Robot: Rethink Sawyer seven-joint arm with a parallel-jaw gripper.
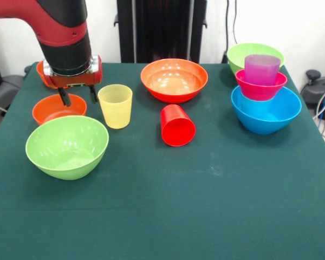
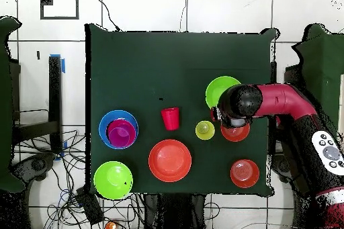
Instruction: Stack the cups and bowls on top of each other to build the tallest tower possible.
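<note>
Cups and bowls of glossy plastic lie spread over the dark green cloth-covered table [image 1: 168, 216], and only one small stack stands so far: a large blue round bowl [image 1: 266, 115] holds a small magenta bowl [image 1: 260, 86], and a translucent purple tumbler [image 1: 261, 67] stands upright inside that. Just behind this stack sits a large lime green bowl [image 1: 239, 53], partly hidden by it. A wide orange bowl [image 1: 174, 79] rests near the table's middle toward the far edge, and a red plastic tumbler [image 1: 177, 125] lies on its side in front of it, its open mouth facing the front camera. A pale yellow tumbler [image 1: 115, 105] stands upright, mouth up, between the red one and the arm. The red and black robot arm [image 1: 62, 27] reaches down over a small orange bowl [image 1: 59, 109], with the gripper [image 1: 77, 96] hanging just above the bowl's near side; its two dark fingers [image 1: 65, 98] stand apart and hold nothing. A second large lime green bowl [image 1: 67, 146] sits in front of that orange bowl, close beside it. Another small orange bowl [image 1: 41, 70] shows only as a sliver behind the arm in the front view; the overhead view shows it whole [image 2: 244, 172], near the table's edge.
</note>
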